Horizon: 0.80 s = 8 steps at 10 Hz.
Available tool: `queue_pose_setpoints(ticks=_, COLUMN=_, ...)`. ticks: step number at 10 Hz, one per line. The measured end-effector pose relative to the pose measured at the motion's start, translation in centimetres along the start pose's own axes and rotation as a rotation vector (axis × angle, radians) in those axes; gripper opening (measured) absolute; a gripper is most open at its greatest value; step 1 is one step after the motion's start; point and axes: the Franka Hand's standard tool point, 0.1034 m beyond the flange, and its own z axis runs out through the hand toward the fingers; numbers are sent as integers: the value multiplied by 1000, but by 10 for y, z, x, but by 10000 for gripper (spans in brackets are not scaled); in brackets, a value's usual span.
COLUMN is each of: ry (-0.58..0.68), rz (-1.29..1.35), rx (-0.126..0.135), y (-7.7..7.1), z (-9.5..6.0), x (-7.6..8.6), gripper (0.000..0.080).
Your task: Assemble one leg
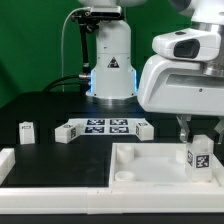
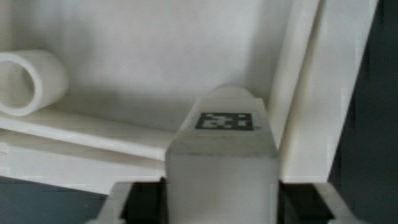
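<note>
In the exterior view, the arm's white two-finger gripper [image 1: 197,135] hangs over the exterior view's right part of the dark table [image 1: 40,105], with its light grey fingers [image 1: 183,128] reaching down to a small white plastic block-like leg [image 1: 198,157] that carries a black-and-white square tag on its facing side. The leg stands upright, its lower end inside the large white square tray-like top [image 1: 140,165], near that tray's corner on the exterior view's right. Whether the leg touches the tray floor cannot be told. Farther back on the table lies the flat white marker board [image 1: 103,127] with its row of black-and-white tags, a short white block [image 1: 66,133] touching its end on the exterior view's left and another white block [image 1: 143,129] at its other end. A separate small white block [image 1: 27,131] sits well apart, toward the exterior view's left. A long white rail [image 1: 18,160] runs along the front edge of the scene. In the wrist view, the leg [image 2: 224,150] fills the middle, its tagged face turned to the camera, held between the two light fingers [image 2: 139,203] whose jaws are clamped on its sides. Beside it rises the tray's white wall [image 2: 306,90], and a round corner socket [image 2: 32,82] shows on the tray's floor.
</note>
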Motion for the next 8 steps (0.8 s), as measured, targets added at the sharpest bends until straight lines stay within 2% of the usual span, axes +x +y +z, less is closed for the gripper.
queue_pose_setpoints(ticks=2, ry=13, rz=342, rx=-3, y=1, z=0, x=1, gripper=289)
queue_pose_setpoints(ticks=4, ry=13, rz=578, rx=-28, y=11, z=1, x=1, gripper=294)
queue_pose_setpoints(ticks=5, ry=20, rz=702, rx=-61, y=19, z=1, x=0, gripper=299)
queue_pose_setpoints(ticks=6, ry=22, rz=761, rx=-79, y=24, z=1, x=-1, gripper=302)
queue_pose_setpoints(ticks=8, ry=31, rz=1067, rx=-176, y=38, z=1, x=-12, gripper=311)
